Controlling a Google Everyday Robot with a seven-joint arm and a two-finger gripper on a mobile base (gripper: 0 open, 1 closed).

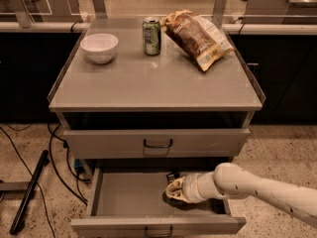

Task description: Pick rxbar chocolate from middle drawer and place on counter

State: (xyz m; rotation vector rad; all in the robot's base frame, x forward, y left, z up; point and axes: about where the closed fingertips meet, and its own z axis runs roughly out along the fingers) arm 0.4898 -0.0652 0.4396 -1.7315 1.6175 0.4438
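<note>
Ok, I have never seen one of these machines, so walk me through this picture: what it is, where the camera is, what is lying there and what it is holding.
There is a single camera view, looking down at a grey drawer cabinet from the front. The white tube coming in from the lower right is the robot's one arm. At its tip is the end effector, the part that grasps, and it is reaching into the open middle drawer.

A small dark item shows right at that tip, probably the rxbar chocolate. I cannot tell whether it is gripped.

The drawer above is closed. On the counter, the cabinet's flat top, there are a white bowl at the back left, a green can standing upright in the middle, and a brown-and-yellow chip bag at the back right.
</note>
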